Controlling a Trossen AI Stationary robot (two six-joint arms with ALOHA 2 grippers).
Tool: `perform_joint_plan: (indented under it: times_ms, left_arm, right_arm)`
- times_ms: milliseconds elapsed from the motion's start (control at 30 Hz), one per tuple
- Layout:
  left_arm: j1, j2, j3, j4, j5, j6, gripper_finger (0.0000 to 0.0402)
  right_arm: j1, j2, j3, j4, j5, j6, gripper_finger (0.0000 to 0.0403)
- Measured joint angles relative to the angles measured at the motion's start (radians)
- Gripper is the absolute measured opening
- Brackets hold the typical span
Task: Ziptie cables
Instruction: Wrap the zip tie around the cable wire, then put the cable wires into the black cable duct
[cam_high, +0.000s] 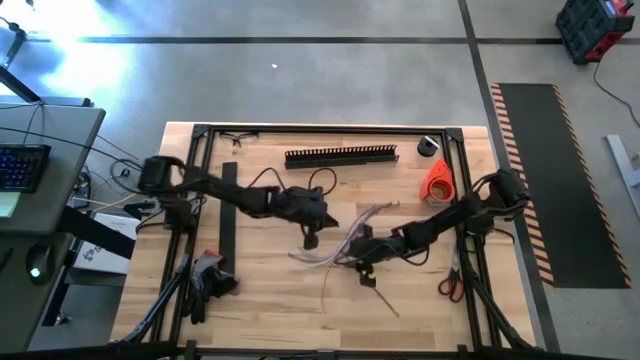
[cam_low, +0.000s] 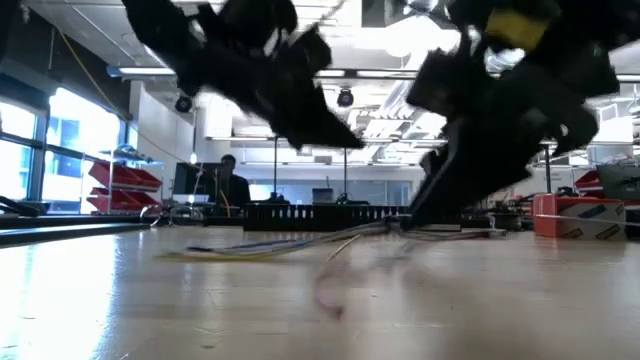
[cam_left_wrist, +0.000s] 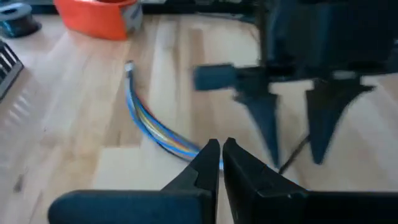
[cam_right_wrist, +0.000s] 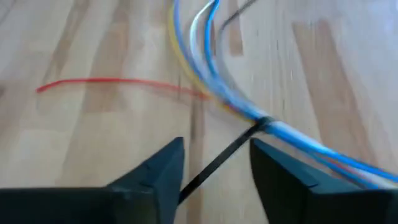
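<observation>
The cables (cam_high: 345, 240) are a loose bunch of blue, white and yellow wires lying in a curve on the table's middle (cam_left_wrist: 146, 118) (cam_right_wrist: 211, 74). A thin black strand (cam_right_wrist: 230, 152) wraps the bunch and runs back between the fingers of my right gripper (cam_right_wrist: 214, 165), which is open and points down just near of the bunch (cam_high: 365, 268). My left gripper (cam_left_wrist: 219, 149) is shut, its tips over the bunch's left part (cam_high: 310, 238). A single red wire (cam_right_wrist: 112, 81) lies flat beside the bunch. My left gripper's shut fingertips (cam_left_wrist: 211, 155) stand right over the cables where the bunch passes under them (cam_left_wrist: 186, 146); they do not touch it.
A long black slotted strip (cam_high: 340, 155) lies toward the far edge and a plain flat one at the left. An orange tape roll (cam_high: 437, 180) stands far right, red-handled scissors (cam_high: 450, 288) near right. Black frame rails (cam_high: 330, 130) edge the table.
</observation>
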Motion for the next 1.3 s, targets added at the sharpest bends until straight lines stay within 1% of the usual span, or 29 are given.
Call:
perform_joint_plan:
  times_ms: [67,167,267,333,367,433,467,533,600,667,833,933,1033,1067,1167,1233,1300]
  left_arm:
    - [-0.051,-0.04,0.0,-0.048,-0.057,-0.017,0.0007]
    - [-0.145,-0.068,-0.001,-0.087,-0.206,-0.06,0.001]
    - [-0.238,-0.057,-0.001,-0.104,-0.362,-0.095,0.001]
    - [-0.289,-0.037,-0.002,-0.103,-0.457,-0.118,0.001]
    - [-0.309,-0.03,-0.002,-0.101,-0.504,-0.123,0.001]
    - [-0.344,-0.017,-0.002,-0.053,-0.607,-0.123,0.001]
    - [-0.359,-0.016,-0.002,-0.032,-0.654,-0.123,0.001]
    - [-0.374,-0.016,-0.002,0.026,-0.695,-0.131,0.001]
    - [-0.38,-0.028,-0.002,0.06,-0.688,-0.149,0.001]
    - [-0.378,-0.041,-0.001,0.054,-0.672,-0.192,0.001]
    - [-0.362,-0.044,-0.001,-0.063,-0.702,-0.336,0.0016]
    - [-0.325,-0.044,-0.001,-0.159,-0.713,-0.418,0.0036]
    - [-0.265,-0.043,-0.002,-0.191,-0.707,-0.423,0.0068]
    - [-0.231,-0.043,-0.002,-0.189,-0.678,-0.405,0.008]
    - [-0.076,-0.043,-0.002,-0.171,-0.504,-0.332,0.0121]
    - [0.036,-0.043,-0.002,-0.135,-0.386,-0.245,0.0146]
    - [0.138,-0.043,-0.001,-0.103,-0.311,-0.138,0.0166]
  right_arm:
    - [0.016,0.0,0.041,-0.047,0.021,-0.03,0.0186]
    - [0.038,-0.001,0.098,-0.139,0.09,-0.03,0.0207]
    - [0.058,-0.002,0.143,-0.258,0.21,0.044,0.0212]
    - [0.065,-0.002,0.149,-0.301,0.295,0.119,0.0211]
    - [0.066,-0.002,0.148,-0.302,0.321,0.152,0.021]
    - [0.073,-0.002,0.148,-0.308,0.322,0.183,0.0209]
    - [0.081,-0.002,0.148,-0.309,0.3,0.187,0.0209]
    - [0.106,-0.002,0.148,-0.312,0.254,0.188,0.0209]
    - [0.14,-0.002,0.148,-0.32,0.25,0.18,0.0209]
    - [0.171,-0.002,0.148,-0.333,0.282,0.168,0.0209]
    - [0.227,-0.002,0.148,-0.381,0.469,0.193,0.0209]
    - [0.243,-0.002,0.148,-0.39,0.541,0.184,0.0209]
    - [0.238,-0.002,0.148,-0.372,0.576,0.168,0.0209]
    - [0.232,-0.002,0.148,-0.357,0.579,0.161,0.0209]
    - [0.212,-0.002,0.148,-0.31,0.562,0.102,0.0209]
    - [0.194,-0.002,0.148,-0.277,0.535,0.033,0.0209]
    - [0.17,-0.002,0.148,-0.239,0.524,-0.037,0.0209]
